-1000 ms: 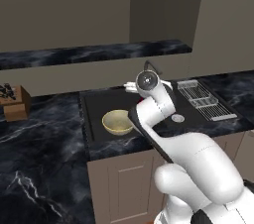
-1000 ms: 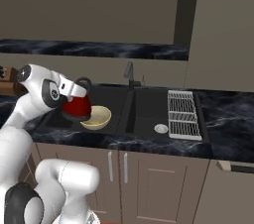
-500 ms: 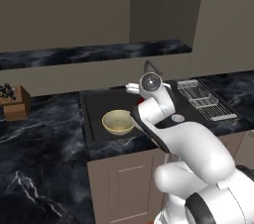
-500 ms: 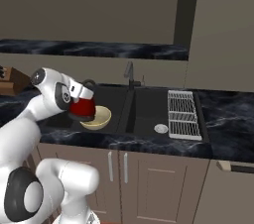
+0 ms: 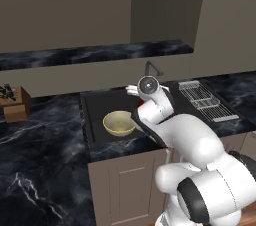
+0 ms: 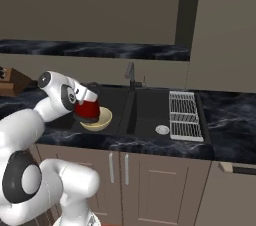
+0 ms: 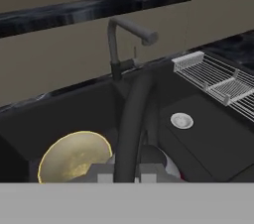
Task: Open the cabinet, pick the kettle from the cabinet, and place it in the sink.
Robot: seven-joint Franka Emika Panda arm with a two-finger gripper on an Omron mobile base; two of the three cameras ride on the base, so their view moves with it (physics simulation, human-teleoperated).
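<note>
The glossy red kettle point(image 6: 87, 110) hangs in the air, still on the near side of the cream-yellow bowl point(image 6: 101, 120). My gripper point(image 6: 93, 89) is shut on the kettle's black loop handle point(image 7: 131, 119), which rises straight up between the fingertips in the hand view. From the left base, my wrist covers the kettle except for a red sliver point(image 5: 141, 104). The gooseneck faucet point(image 7: 124, 39) and the round silver drain point(image 7: 181, 120) lie beyond it. Brown-taupe wall cabinet fronts point(image 5: 65, 5) run above the counter.
A silver wire rack point(image 6: 186, 115) lies on the right part of the sink. The bowl point(image 5: 118, 123) takes up the basin's left half. A knife block point(image 5: 12, 102) stands on the black marble counter at far left. A ledge runs along the wall behind the faucet.
The kettle has come slightly lower and further over the basin, ending still in the air, clear of the bowl. The gripper has stayed shut on its handle.
</note>
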